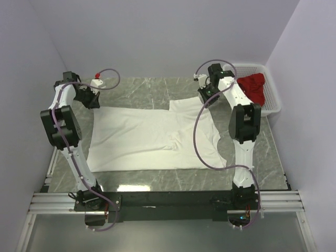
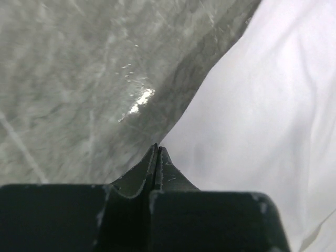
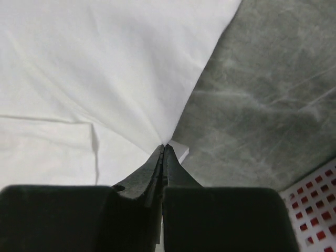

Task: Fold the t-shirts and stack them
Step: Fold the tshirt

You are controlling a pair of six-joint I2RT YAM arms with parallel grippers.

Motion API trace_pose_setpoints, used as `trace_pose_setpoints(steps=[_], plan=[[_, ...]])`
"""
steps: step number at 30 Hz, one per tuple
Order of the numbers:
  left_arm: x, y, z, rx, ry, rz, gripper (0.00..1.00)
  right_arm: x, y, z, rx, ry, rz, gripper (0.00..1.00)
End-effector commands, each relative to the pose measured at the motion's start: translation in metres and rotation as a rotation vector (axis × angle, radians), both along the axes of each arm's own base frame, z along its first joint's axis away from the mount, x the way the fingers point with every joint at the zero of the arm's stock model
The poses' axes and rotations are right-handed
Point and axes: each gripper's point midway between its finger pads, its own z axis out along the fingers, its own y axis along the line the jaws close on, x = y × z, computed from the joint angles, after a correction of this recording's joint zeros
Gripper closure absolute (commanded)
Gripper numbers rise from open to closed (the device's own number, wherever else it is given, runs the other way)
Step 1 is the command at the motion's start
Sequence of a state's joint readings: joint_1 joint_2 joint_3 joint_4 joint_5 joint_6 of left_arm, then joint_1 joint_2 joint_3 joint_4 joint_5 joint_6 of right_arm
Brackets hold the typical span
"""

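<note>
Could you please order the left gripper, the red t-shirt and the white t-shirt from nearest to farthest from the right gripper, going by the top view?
1. white t-shirt: its far right corner is pinched in the right gripper.
2. red t-shirt: just to the right, draped over the white slotted basket.
3. left gripper: far across, at the shirt's far left corner.

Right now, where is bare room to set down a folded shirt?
Bare grey marble table shows along the far edge beyond the plain white cloth t-shirt, and a thin strip at its near edge. Crowded: far right, where the white slotted plastic basket holds the deep red t-shirt.
</note>
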State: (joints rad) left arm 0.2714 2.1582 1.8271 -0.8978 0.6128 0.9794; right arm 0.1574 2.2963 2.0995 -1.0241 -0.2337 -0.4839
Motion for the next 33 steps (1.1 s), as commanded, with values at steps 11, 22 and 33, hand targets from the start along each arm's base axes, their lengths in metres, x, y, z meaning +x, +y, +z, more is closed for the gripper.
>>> trace_pose_setpoints(steps=[11,22,33], plan=[[-0.053,0.008,0.054,0.039,-0.138,-0.107,1.00,-0.048,0.002,0.056,0.094,-0.018,-0.021,1.00],[-0.101,-0.001,0.067,0.061,-0.169,-0.178,1.00,-0.104,-0.002,0.067,0.117,0.010,-0.035,1.00],[-0.135,0.006,0.057,0.111,-0.160,-0.207,1.00,-0.160,-0.002,0.054,0.148,0.056,-0.034,1.00]])
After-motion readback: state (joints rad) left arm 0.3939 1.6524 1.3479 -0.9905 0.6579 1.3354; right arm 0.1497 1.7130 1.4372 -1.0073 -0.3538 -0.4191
